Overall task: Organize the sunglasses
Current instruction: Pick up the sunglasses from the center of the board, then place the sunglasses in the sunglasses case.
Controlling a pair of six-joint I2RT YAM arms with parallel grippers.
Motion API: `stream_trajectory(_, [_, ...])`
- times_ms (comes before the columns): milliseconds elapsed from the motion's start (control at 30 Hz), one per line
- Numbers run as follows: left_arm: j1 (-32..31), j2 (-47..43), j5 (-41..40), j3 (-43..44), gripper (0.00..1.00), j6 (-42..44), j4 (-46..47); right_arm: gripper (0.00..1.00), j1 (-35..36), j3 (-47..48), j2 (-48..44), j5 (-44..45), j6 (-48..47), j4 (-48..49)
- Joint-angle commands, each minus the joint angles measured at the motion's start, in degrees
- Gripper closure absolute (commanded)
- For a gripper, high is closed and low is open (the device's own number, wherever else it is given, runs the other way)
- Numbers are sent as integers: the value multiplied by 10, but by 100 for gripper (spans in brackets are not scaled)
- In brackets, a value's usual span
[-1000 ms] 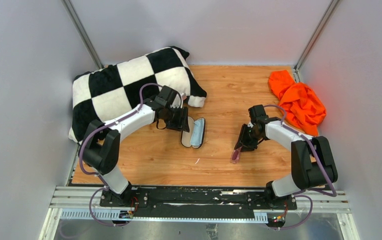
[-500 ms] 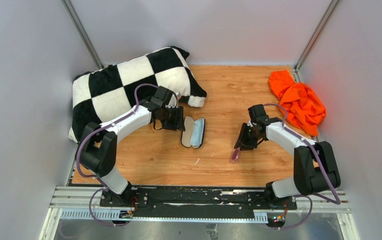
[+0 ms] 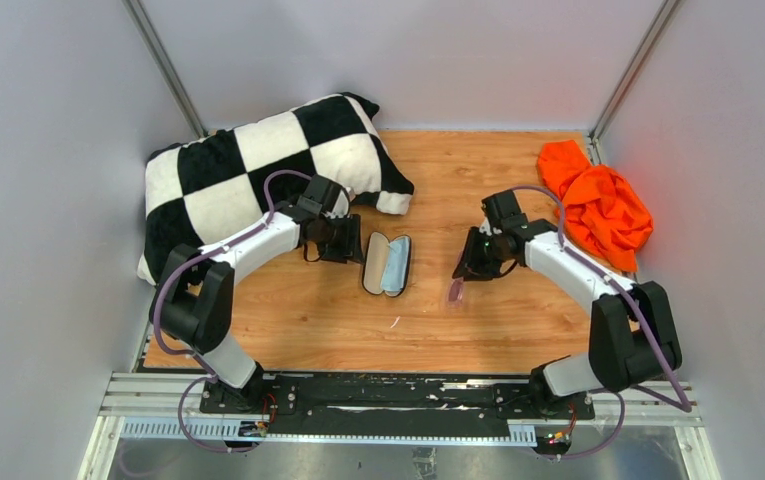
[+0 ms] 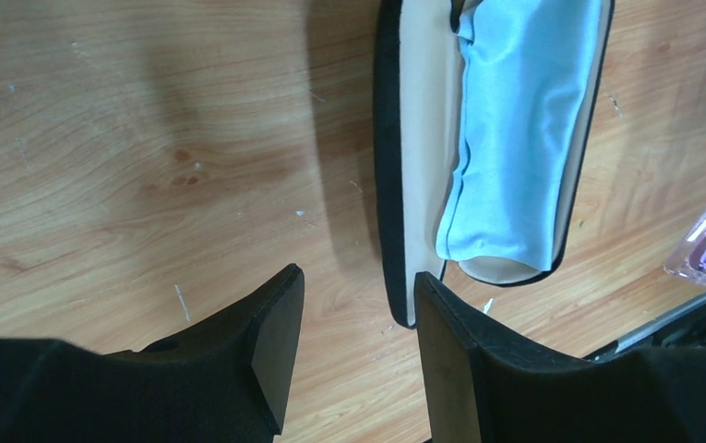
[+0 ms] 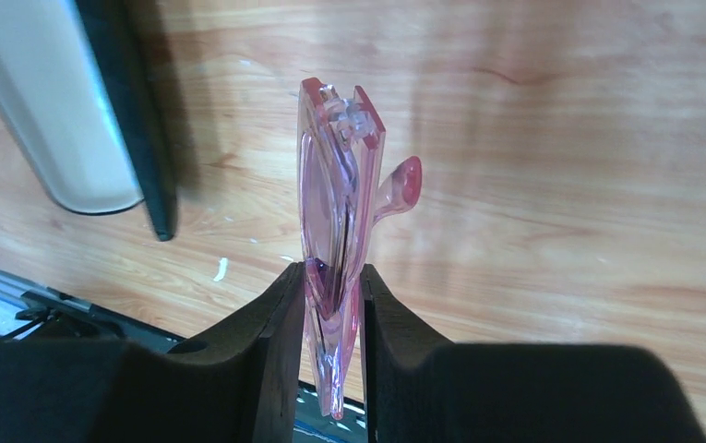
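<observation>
The folded translucent pink sunglasses [image 5: 335, 203] hang between the fingers of my right gripper [image 5: 333, 291], which is shut on them above the wooden floor; in the top view they show as a small pink strip [image 3: 455, 290] below the right gripper [image 3: 466, 268]. The black case [image 3: 386, 264] lies open with beige lining and a light blue cloth [image 4: 515, 129] in it, left of the sunglasses. My left gripper [image 4: 353, 318] is open and empty, just left of the case's lid [image 4: 404, 166]; it also shows in the top view [image 3: 346, 240].
A black-and-white checkered pillow [image 3: 258, 170] lies at the back left, touching the left arm. An orange cloth [image 3: 598, 205] lies at the back right. The case's end shows in the right wrist view [image 5: 72, 111]. Grey walls close in both sides.
My right gripper has carried the sunglasses left and farther back, toward the case. My left gripper has drawn back to the left, away from the case lid.
</observation>
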Motion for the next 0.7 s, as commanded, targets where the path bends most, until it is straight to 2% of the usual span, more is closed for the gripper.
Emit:
stream_trajectory(0, [12,-10,-13,-5,47,4,3,72,40,58,24,-15,11,-14])
stream_trajectory(433, [19,-6,-37,-27,48,-1,13,72,158,242,177,-15,32,-11])
stream_trajectory(667, [18,-12,-42,-30,48,7,11,72,180,283,246,3,66,-4])
